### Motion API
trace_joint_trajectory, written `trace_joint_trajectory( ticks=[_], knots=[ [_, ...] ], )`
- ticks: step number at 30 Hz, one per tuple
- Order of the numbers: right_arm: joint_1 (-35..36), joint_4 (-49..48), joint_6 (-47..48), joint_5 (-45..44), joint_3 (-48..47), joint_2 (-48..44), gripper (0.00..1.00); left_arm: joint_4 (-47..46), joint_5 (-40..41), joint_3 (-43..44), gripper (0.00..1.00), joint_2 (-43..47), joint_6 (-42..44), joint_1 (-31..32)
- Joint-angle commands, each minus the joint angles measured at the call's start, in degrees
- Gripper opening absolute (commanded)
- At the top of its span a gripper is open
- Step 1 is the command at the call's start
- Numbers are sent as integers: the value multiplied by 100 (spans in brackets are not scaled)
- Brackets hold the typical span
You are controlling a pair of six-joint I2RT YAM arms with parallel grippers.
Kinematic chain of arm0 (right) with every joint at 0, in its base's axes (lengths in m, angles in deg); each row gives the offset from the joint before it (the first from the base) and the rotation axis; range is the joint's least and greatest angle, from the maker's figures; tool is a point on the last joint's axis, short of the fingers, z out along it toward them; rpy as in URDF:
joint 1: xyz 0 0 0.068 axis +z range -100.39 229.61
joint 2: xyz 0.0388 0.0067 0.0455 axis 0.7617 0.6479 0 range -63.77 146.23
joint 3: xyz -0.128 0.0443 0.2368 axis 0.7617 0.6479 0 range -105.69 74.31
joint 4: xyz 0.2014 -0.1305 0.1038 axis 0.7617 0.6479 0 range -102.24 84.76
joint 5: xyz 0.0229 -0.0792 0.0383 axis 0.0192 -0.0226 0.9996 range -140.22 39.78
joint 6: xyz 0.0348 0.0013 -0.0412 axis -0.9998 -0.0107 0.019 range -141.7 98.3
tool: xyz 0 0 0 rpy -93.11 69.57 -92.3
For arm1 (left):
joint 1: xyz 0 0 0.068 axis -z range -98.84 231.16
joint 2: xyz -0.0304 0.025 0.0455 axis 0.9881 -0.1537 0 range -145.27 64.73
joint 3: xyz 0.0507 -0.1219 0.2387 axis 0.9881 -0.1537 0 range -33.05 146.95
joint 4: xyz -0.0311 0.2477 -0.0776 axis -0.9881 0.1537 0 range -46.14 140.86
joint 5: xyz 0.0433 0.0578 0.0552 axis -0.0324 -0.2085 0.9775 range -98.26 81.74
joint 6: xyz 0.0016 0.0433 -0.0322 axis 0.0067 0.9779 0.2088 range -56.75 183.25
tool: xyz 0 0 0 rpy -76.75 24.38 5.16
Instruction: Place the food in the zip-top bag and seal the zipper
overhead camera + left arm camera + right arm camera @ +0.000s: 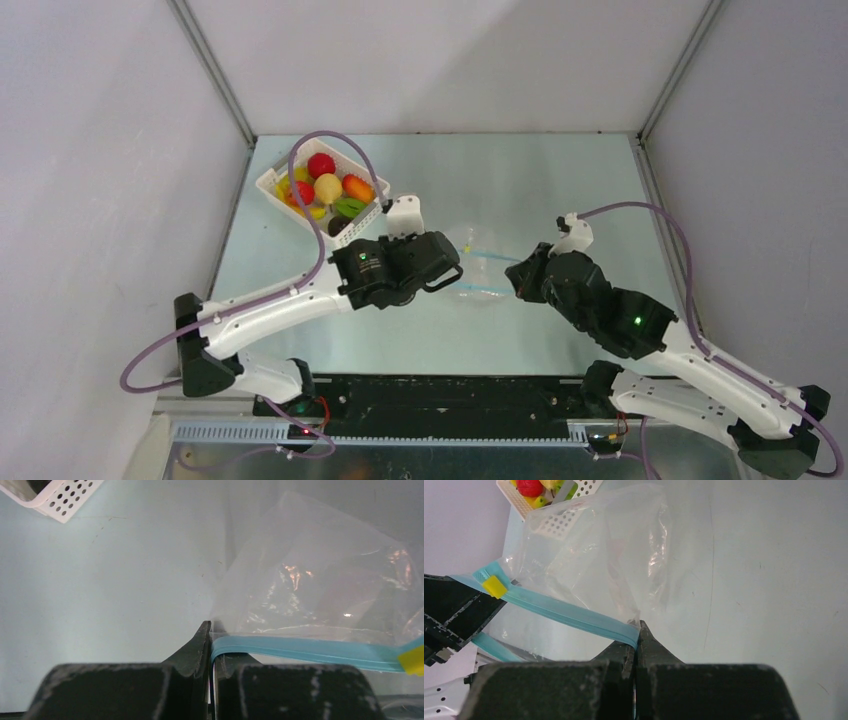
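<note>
- The zip-top bag [478, 272] is held well above the table [540, 180], near its middle, between the two arms.
- The left gripper [211, 636] is pressed together on the zipper [300, 650], and the light blue strip is pinched between its fingertips.
- The right gripper [638, 636] is likewise clamped onto the light blue strip, which is nipped at the very tips of its fingers.
- From each pinch the clear, crinkled film is seen bulging away from the fingers, with glints of light on its folds.
- In the top view two light blue lines are seen between the grippers, one farther back and one nearer, set apart from each other.
- A small yellow tab [494, 586] is carried on the strip, well along it from the right gripper's tips.
- The food [327, 187] is gathered in a white slotted basket [272, 181] at the far left of the table: red, yellow, orange and green pieces are made out.
- The basket is placed just behind the left arm's wrist, apart from the bag.
</note>
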State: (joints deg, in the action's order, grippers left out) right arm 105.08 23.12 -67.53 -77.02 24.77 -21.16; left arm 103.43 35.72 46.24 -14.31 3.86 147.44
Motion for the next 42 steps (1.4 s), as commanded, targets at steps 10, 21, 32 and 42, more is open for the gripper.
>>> trace_joint_trajectory(
  ticks=[10, 21, 32, 42],
  knots=[
    [13, -509, 47, 391, -278, 731, 0, -1857, -1259, -381, 79, 716, 1834, -269],
    [-514, 600, 325, -207, -1288, 1235, 0, -2550, -1958, -403, 100, 1850, 2427, -256],
    [-1388, 1910, 2008, -1174, -2472, 1537, 0, -1810, -1252, -673, 100, 2306, 1783, -1312],
    [-1457, 1749, 2610, -658, -2685, 2465, 0, -2052, -2216, -1241, 100, 1852, 1835, -3418]
  ],
)
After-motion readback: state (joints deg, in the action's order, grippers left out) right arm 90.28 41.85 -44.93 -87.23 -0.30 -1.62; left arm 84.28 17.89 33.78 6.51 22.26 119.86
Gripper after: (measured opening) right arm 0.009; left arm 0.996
